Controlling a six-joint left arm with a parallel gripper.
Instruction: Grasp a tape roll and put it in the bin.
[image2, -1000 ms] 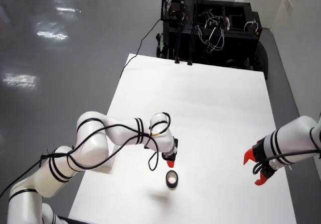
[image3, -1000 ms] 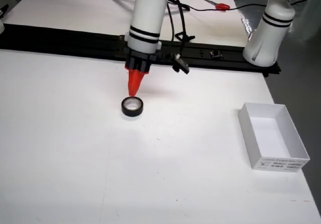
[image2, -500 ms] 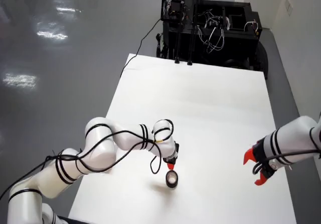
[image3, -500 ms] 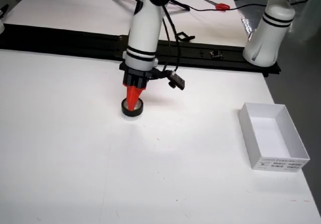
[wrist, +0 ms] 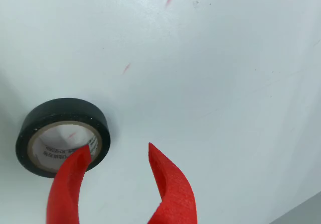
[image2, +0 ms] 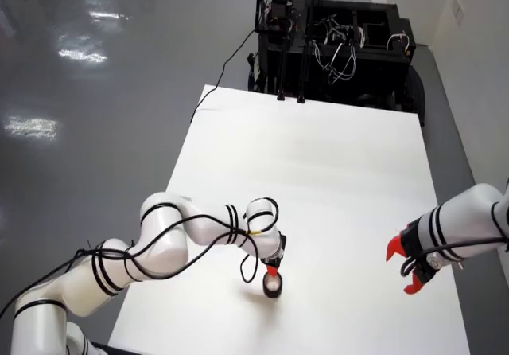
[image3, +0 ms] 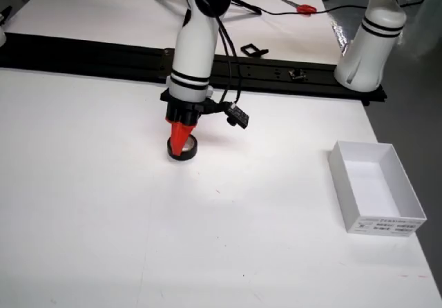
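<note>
A black tape roll [wrist: 65, 109] with a white core lies flat on the white table [image3: 83, 204]. In the view that rides on the gripper, my gripper [wrist: 118, 151] is open and straddles the roll's near wall. Its left red finger [wrist: 70, 179] dips into the roll's hole and the right one [wrist: 173, 184] stands outside it. From the side, the gripper [image3: 181, 141] points straight down onto the roll [image3: 188, 152]. From above, the gripper [image2: 271, 271] hides part of the roll [image2: 273, 290]. The white open bin [image3: 384, 224] stands at the right of the side view, well away from the roll.
A second white arm [image2: 457, 228] with red fingers [image2: 404, 263] hangs still at the table's right edge in the view from above. In the side view a black rail [image3: 83, 52] runs behind the table, with my own arm's base [image3: 366, 45] and red scissors [image3: 300, 7].
My gripper has come down from just above and behind the roll onto it, so one finger now sits in the hole. The roll has stayed where it was.
</note>
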